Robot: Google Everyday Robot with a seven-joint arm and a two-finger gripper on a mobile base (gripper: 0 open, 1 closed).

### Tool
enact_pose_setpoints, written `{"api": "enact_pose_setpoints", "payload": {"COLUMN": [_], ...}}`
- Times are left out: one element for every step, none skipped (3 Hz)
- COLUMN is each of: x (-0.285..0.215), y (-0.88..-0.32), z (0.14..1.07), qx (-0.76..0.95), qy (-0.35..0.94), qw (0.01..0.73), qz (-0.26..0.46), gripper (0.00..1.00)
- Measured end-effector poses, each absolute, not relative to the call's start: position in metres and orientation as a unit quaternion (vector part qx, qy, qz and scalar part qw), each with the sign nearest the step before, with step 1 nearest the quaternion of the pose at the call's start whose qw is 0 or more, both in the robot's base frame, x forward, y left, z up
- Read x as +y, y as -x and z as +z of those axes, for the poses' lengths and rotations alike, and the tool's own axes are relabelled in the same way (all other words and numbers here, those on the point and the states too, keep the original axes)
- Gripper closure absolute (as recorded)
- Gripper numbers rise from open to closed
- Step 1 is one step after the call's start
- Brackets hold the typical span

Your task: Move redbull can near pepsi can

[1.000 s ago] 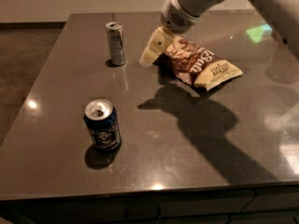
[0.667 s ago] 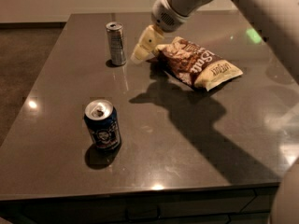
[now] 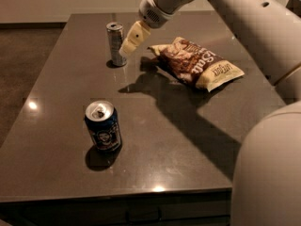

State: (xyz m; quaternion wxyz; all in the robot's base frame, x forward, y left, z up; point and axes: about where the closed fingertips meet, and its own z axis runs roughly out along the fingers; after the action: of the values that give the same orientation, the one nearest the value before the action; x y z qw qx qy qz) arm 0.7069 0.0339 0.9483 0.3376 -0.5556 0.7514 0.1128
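Counter [image 3: 188, 149] carries a chip bag [image 3: 200, 62] far right, the pepsi can [image 3: 103, 126] near left, and the redbull can [image 3: 115, 44] upright far left. The gripper [image 3: 127, 47] hangs just right of the redbull can; it is fully open.

The arm [image 3: 225, 13] wears smooth, off-white rounded shells, with one small dark round hole on its upper side. Its wrist housing [image 3: 157, 6] shows a patch of fine perforations. The pale cream-yellow end effector [image 3: 130, 40] hangs over the far part of the worktop [image 3: 188, 164].
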Motion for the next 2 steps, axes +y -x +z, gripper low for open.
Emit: {"api": "enact_pose_setpoints", "payload": {"x": [0.046, 0.060], "y": [-0.727, -0.748], "z": [0.942, 0.930], "qx": [0.756, 0.765], "qy": [0.545, 0.528], "qw": [0.342, 0.344], "qz": [0.118, 0.133], "gripper": [0.00, 0.00]}}
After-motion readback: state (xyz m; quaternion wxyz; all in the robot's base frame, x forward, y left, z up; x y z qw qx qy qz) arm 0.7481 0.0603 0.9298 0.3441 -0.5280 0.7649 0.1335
